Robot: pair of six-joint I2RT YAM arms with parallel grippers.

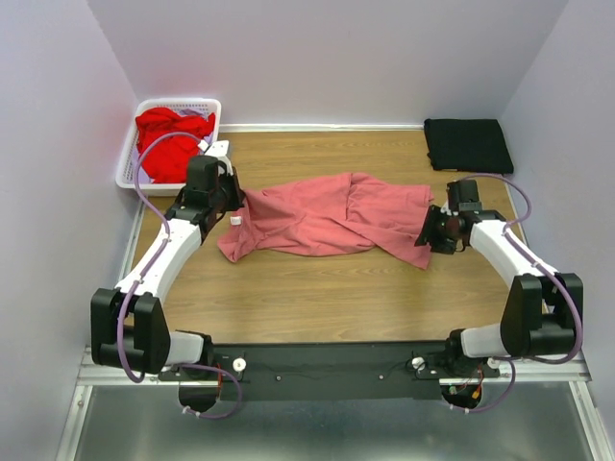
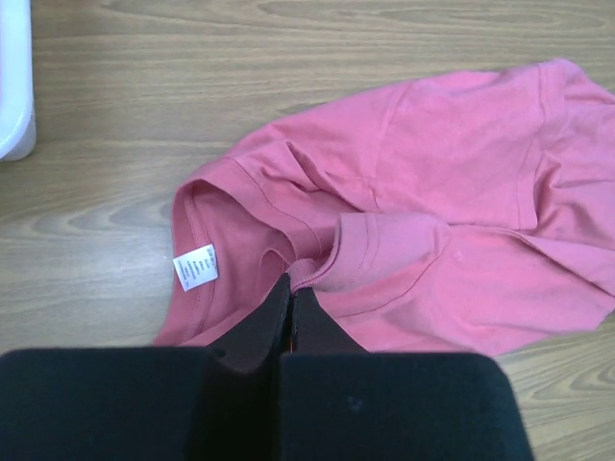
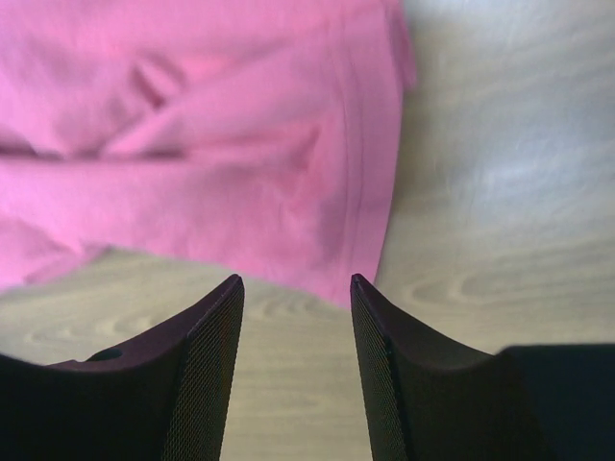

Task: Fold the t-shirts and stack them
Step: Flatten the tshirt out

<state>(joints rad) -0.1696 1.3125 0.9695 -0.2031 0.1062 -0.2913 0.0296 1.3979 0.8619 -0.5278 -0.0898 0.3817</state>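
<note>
Wrist-view detail: left end effector [image 2: 290,284] tight on pink t-shirt [image 2: 461,192], right end effector [image 3: 296,284] agape near hem [image 3: 362,192].

The desk [image 1: 317,288] is smooth wood-grain board with a low sheen. The pink t-shirt [image 1: 327,216] is soft, matt knit cloth with hems stitched in rows. The white label [image 2: 193,268] at its collar looks like thin printed tape (the print is too small to read). At the far left corner the basket [image 1: 128,163] is perforated white plastic, slightly glossy, and holds matt red cloth [image 1: 171,130]. At the far right corner lies dense, matt black cloth [image 1: 468,144]. The right fingers [image 3: 207,384] are dark and matt, with a fine mesh-like texture on their inner faces. The left fingers [image 2: 255,331] look smooth, dark and matt. The arm shells [image 1: 163,259] are glossy white plastic.
</note>
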